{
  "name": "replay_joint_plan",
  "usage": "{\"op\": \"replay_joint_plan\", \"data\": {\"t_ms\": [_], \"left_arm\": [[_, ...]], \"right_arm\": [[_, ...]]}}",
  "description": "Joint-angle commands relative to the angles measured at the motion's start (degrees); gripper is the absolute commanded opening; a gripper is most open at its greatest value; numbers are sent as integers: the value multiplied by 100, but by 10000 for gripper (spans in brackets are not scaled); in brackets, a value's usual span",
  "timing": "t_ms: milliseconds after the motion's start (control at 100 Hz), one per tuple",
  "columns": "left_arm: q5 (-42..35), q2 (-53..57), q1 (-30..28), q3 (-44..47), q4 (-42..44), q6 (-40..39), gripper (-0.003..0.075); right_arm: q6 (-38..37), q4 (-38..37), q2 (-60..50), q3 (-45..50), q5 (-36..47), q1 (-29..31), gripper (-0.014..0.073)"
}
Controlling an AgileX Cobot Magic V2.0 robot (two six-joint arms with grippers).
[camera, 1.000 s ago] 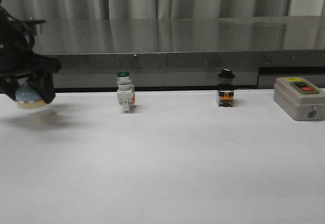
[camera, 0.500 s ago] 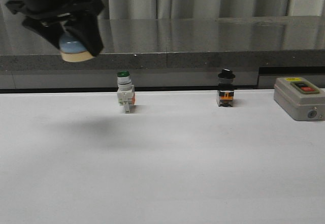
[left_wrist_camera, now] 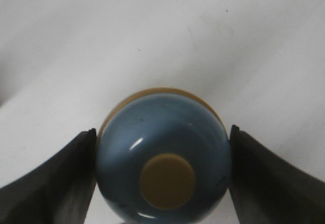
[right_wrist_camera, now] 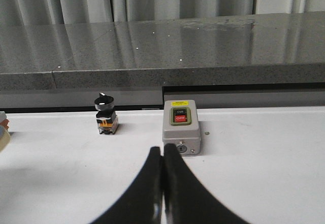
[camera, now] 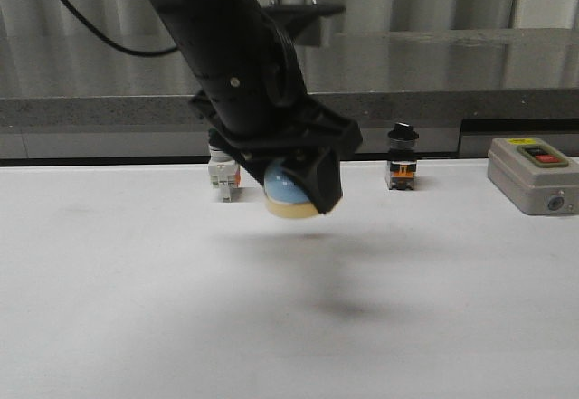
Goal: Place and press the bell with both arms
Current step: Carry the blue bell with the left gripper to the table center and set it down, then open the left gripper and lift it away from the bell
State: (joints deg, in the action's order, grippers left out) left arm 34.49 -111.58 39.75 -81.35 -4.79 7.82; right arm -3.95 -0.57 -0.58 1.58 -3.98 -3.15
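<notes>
My left gripper [camera: 297,191] is shut on the bell [camera: 288,193], a light-blue dome with a cream base, and holds it in the air above the white table [camera: 289,327], near the middle. In the left wrist view the bell [left_wrist_camera: 162,153] sits between the two black fingers [left_wrist_camera: 56,178], its cream button facing the camera. My right gripper [right_wrist_camera: 162,150] is shut and empty, with its tips high over the table in front of the grey switch box. It is out of the front view.
A green-capped white push-button [camera: 222,168] stands partly hidden behind my left arm. A black-knobbed switch [camera: 402,156] stands at the back, right of centre. The grey switch box [camera: 534,175] sits at the far right. A dark ledge [camera: 434,100] runs along the back.
My left arm has carried the bell from the far left, up and over, to the middle of the table and holds it above the surface. The right gripper's earlier state is not shown.
</notes>
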Motion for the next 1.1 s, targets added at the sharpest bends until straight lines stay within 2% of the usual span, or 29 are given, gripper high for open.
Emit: {"op": "replay_joint_plan", "data": {"t_ms": [0,230,300,370,520,610,900,1090], "left_arm": [[-335,62,127,-154,-59,-7,198],[-312,-323,152,-154,-59,-7,203],[-312,-336,152,-154,-114,-7,231],[-312,-336,152,-154,-163,-7,311],[-312,-336,152,-154,-259,-7,574],[-312,-336,152,-154,-312,-7,659],[-266,-252,152,-154,-336,-7,666],[-216,256,59,-154,-336,-124,663]], "right_arm": [[15,-19,-108,-87,499,43,-60],[15,-19,-108,-87,499,43,-60],[15,-19,-108,-87,499,43,-60],[15,-19,-108,-87,499,43,-60],[15,-19,-108,-87,499,43,-60],[15,-19,-108,-87,499,43,-60],[15,-19,-108,-87,499,43,-60],[15,-19,-108,-87,499,43,-60]]}}
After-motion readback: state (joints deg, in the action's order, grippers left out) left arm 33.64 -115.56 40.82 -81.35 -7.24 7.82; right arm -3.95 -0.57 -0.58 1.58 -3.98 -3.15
